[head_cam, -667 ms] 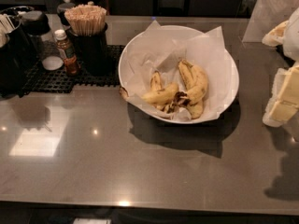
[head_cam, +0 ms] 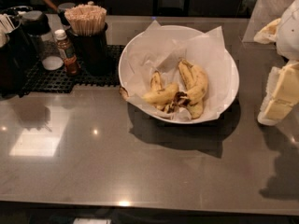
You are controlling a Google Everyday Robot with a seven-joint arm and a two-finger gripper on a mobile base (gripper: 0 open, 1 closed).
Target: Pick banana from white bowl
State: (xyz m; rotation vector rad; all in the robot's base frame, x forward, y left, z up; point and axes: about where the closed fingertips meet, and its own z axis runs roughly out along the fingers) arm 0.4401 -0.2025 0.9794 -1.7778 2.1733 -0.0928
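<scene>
The white bowl (head_cam: 140, 55) stands at the middle of the grey counter, lined with crinkled white paper. Several yellow, brown-speckled bananas lie in its front half. One banana (head_cam: 161, 97) lies crosswise at the front left, and its dark stem end points right, toward the middle of the bunch. The others (head_cam: 196, 85) lie to its right. My gripper (head_cam: 279, 97), cream-coloured, hangs at the right edge of the view. It is right of the bowl, apart from it, and holds nothing that I can see.
A black mat (head_cam: 60, 78) at the back left carries a dark cup of wooden stir sticks (head_cam: 88, 20), a small sauce bottle (head_cam: 66, 52) and dark containers (head_cam: 18, 45). White paper and part of my arm (head_cam: 285, 27) fill the back right.
</scene>
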